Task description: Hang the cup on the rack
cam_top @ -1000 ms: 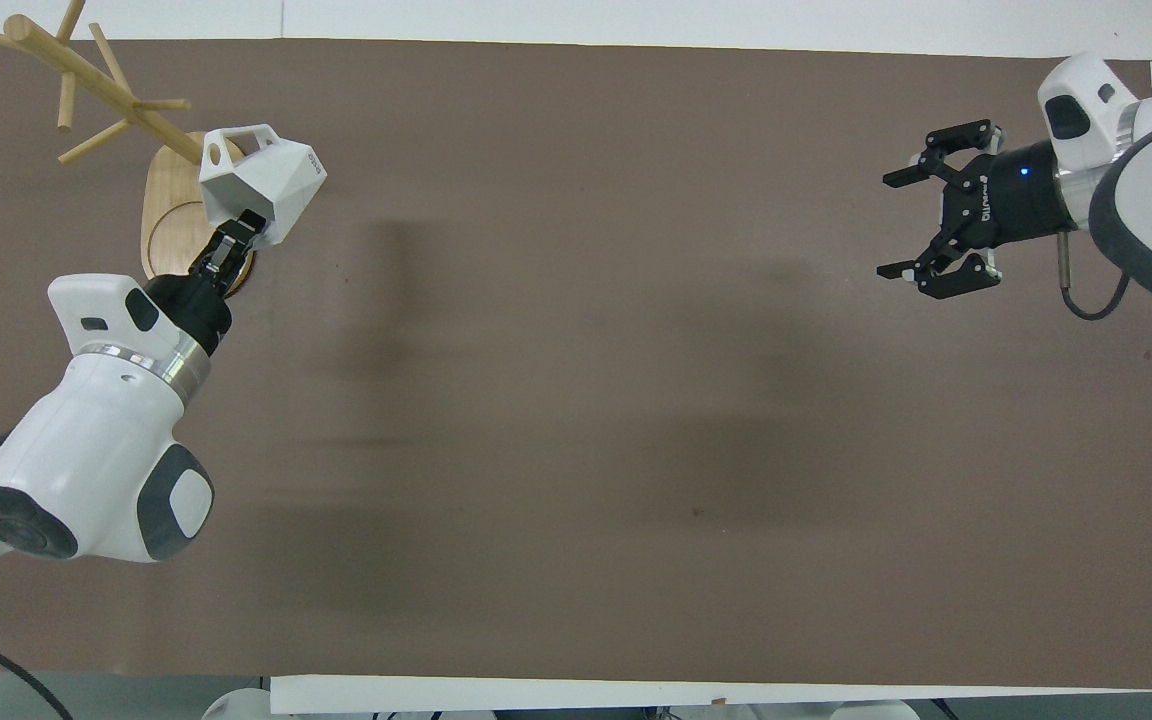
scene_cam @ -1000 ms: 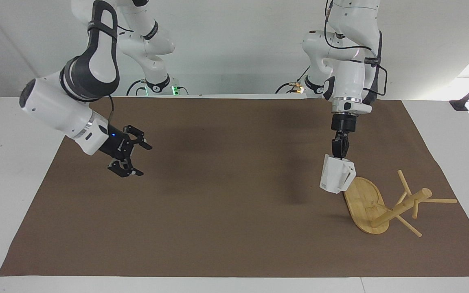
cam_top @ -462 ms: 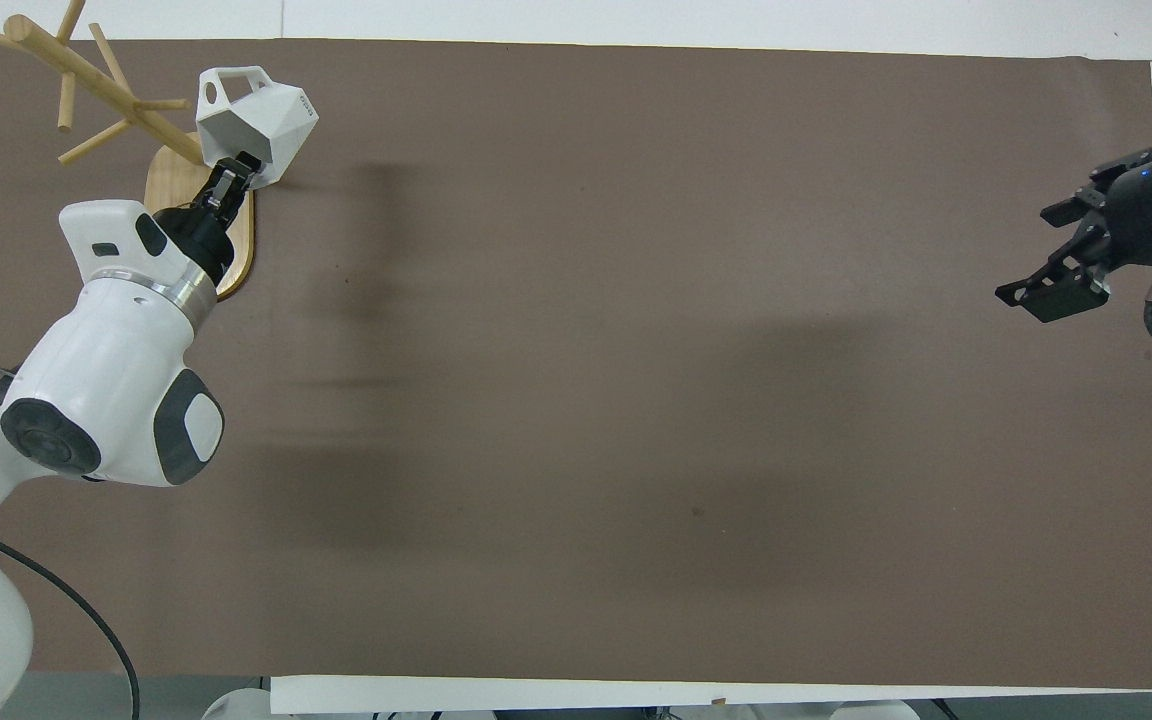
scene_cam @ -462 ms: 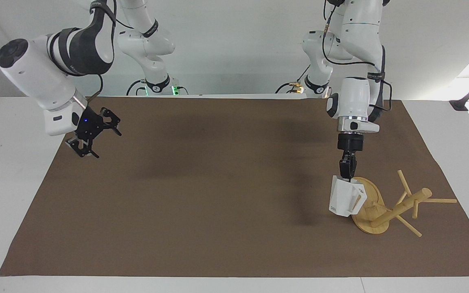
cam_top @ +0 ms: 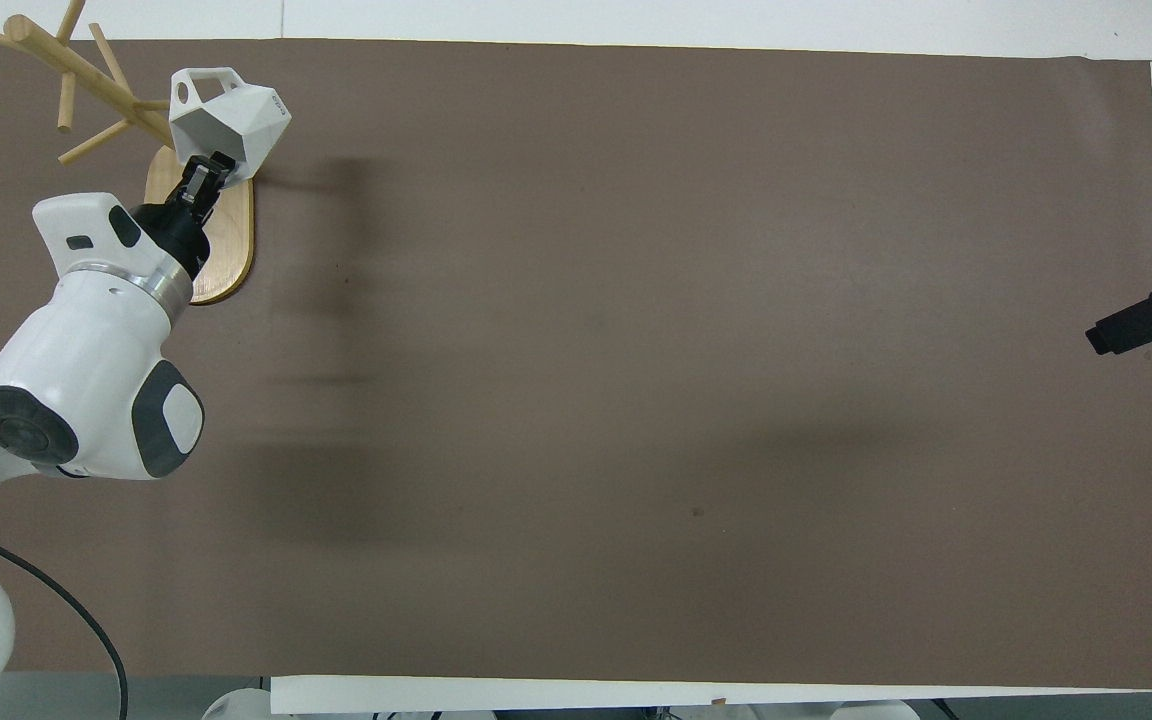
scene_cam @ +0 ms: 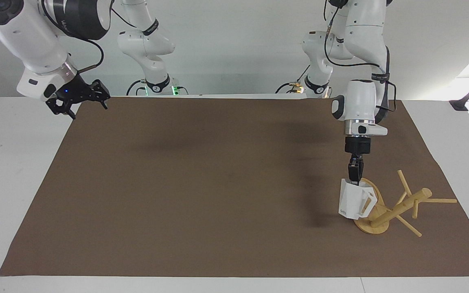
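Note:
The white faceted cup (scene_cam: 353, 200) hangs from my left gripper (scene_cam: 356, 178), which is shut on its rim. The cup is tilted, well above the mat, at the edge of the rack's oval base (scene_cam: 371, 223). Its pierced handle (scene_cam: 369, 200) points at the rack's post (scene_cam: 403, 206). The bamboo rack stands at the left arm's end of the table, its thin pegs bare. In the overhead view the cup (cam_top: 233, 112) covers part of the base (cam_top: 228, 250), with the left gripper (cam_top: 198, 176) over the base. My right gripper (scene_cam: 80, 101) is open and empty, raised over the mat's edge at the right arm's end.
A brown mat (scene_cam: 218, 183) covers most of the white table (scene_cam: 14, 162). Only the right gripper's tip (cam_top: 1151, 322) shows in the overhead view, at the mat's edge.
The left gripper has carried the cup down and closer to the rack's post. The right arm has pulled back and up, away from the middle of the mat toward its own end.

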You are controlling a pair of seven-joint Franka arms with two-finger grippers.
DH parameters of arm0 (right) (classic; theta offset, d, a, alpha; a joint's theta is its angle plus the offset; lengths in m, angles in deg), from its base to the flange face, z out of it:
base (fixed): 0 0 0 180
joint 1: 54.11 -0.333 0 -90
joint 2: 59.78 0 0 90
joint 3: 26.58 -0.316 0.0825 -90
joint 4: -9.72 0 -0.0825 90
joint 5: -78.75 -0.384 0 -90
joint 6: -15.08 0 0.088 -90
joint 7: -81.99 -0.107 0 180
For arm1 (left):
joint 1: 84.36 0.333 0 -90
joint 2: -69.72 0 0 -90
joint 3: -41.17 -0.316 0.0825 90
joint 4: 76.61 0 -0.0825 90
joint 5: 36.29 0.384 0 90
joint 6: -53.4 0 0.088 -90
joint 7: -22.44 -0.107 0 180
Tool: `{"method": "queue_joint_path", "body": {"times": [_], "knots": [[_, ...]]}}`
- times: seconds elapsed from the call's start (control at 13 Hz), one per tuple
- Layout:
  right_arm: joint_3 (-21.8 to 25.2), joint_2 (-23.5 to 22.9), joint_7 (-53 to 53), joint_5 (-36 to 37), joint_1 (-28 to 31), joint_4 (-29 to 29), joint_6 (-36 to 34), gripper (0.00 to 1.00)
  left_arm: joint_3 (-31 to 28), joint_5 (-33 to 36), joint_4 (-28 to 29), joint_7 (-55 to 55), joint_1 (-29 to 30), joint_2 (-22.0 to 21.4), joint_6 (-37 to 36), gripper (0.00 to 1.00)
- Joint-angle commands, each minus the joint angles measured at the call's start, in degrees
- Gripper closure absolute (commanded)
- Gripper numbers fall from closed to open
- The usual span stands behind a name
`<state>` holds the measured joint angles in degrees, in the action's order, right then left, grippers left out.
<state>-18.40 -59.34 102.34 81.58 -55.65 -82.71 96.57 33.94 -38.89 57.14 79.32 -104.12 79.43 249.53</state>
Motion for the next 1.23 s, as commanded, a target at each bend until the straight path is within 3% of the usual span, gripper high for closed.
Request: {"method": "queue_joint_path", "body": {"times": [0.0, 0.54, 0.92, 1.0, 1.08, 1.15], "knots": [[3.33, 1.31, -8.8, 0.07, -1.1, -1.86, -1.61, 0.0, 0.64, 0.31, -0.77, 0.86, 1.73, -0.4, -3.38, 1.0], [3.07, 0.35, -15.24, 0.33, -0.75, 0.67, -4.15, 0.0, 0.64, 1.72, -0.86, 0.34, 4.63, -0.13, -6.11, 1.0], [4.3, 0.61, -16.2, 0.07, -0.66, 0.67, -4.94, 0.0, 0.72, 1.72, -1.99, -1.77, 7.01, 0.13, -12.25, 0.98], [3.95, 0.61, -17.78, 0.06, -0.75, 0.67, -5.12, 0.0, 0.72, 1.72, -3.39, -1.77, 7.62, 0.04, -16.62, 0.81], [3.86, 0.79, -17.79, 0.15, -0.75, 0.15, -4.34, 0.0, 0.64, 1.63, -6.19, -1.95, 8.06, 0.39, -20.75, 0.36], [4.21, 1.22, -17.79, 0.15, -0.83, -0.03, -4.24, 0.0, 0.55, 1.63, -8.13, -1.86, 8.15, 0.57, -24.62, 0.08]]}}
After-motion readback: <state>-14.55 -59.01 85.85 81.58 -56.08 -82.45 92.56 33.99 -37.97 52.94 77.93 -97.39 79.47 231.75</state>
